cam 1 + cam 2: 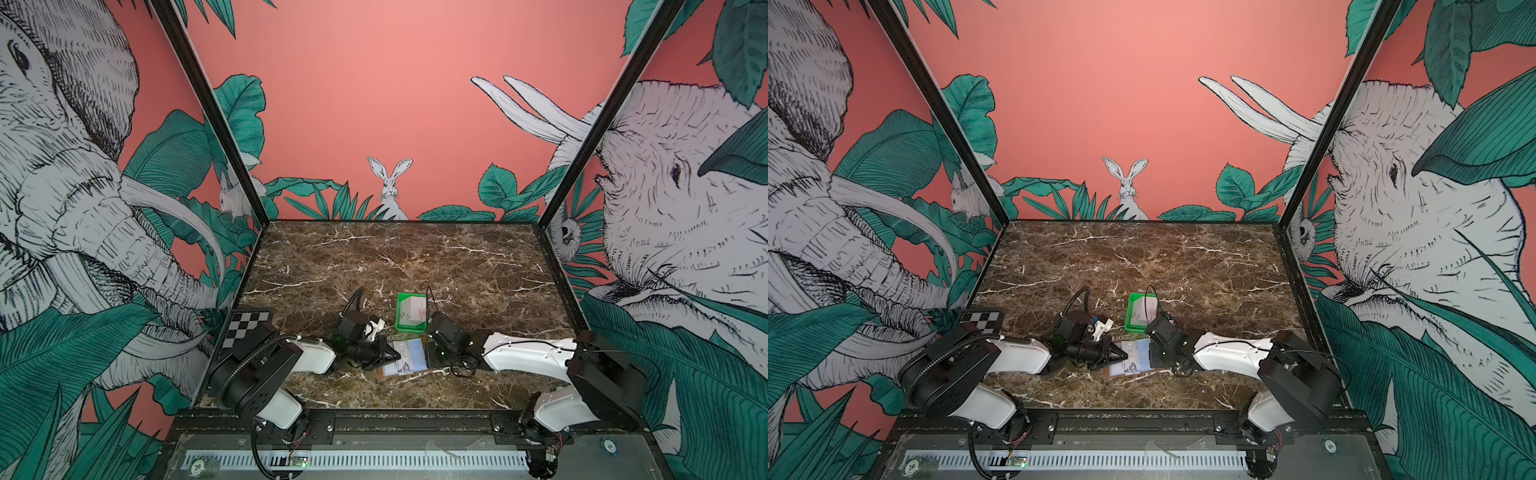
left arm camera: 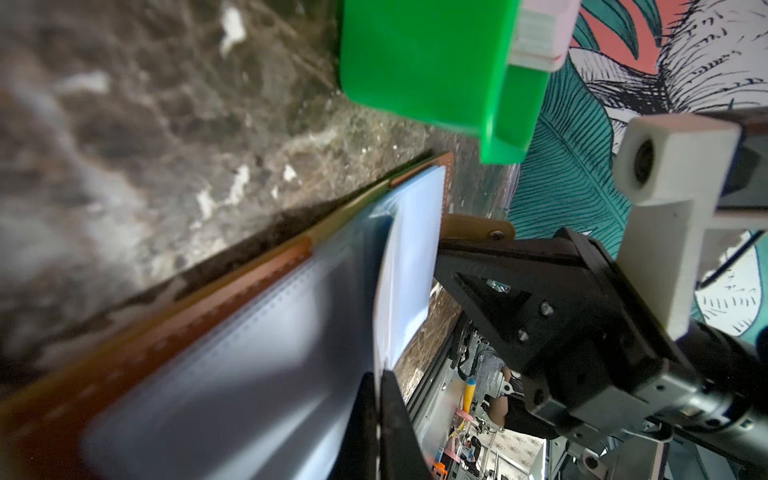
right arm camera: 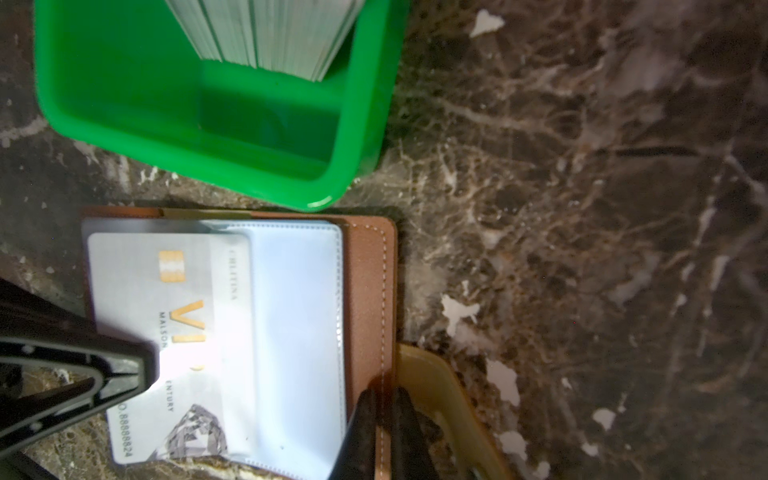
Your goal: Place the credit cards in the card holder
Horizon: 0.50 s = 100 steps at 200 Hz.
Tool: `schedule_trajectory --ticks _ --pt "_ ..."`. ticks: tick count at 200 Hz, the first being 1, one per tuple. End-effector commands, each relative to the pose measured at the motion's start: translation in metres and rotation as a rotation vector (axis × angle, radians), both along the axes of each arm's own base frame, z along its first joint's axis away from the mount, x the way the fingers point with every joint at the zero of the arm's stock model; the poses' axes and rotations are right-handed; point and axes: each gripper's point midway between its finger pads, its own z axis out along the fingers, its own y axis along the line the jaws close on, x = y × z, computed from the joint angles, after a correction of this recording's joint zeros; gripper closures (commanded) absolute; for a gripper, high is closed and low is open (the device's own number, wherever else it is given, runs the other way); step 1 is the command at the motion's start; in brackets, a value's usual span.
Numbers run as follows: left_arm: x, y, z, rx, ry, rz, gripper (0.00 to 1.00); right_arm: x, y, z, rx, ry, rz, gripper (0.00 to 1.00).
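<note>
Card holder (image 3: 368, 291) lies open on the table (image 3: 582, 208), just beside the green tray (image 3: 124, 104) and between the two grippers, clear sleeves (image 3: 299, 311) facing up. The left gripper (image 3: 147, 370) has its jaws pressed together on the edge of a pale VIP card (image 3: 166, 299), which seems partly under a sleeve, though how far in I cannot tell. The right gripper (image 3: 384, 419) pinches the holder's stitched brown edge beside the snap tab (image 3: 432, 386), seemingly to pin it. More cards (image 3: 270, 37) stand stacked in the tray. Pushing the card home looks like the step in hand. Risks, as I judge them: the card goes in skewed, a corner catches the sleeve mouth and the film buckles instead of admitting it; a hard push drags the holder if the right grip slips off that thin edge; releasing too soon leaves the card sticking out; with the tray so near, a shove of the holder could knock it and tip the stack.
</note>
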Motion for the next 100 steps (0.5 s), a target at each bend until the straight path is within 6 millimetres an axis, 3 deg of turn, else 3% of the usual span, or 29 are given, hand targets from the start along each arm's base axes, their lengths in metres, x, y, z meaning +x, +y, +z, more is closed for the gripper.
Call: schedule_trajectory --ticks 1,100 --pt "-0.002 0.007 -0.008 0.074 0.011 0.006 0.91 -0.006 -0.003 -0.011 -0.004 0.023 0.002 0.91" --pt "-0.005 -0.008 -0.004 0.102 0.004 -0.029 0.9 -0.008 0.005 -0.006 0.049 0.021 0.025 0.91"
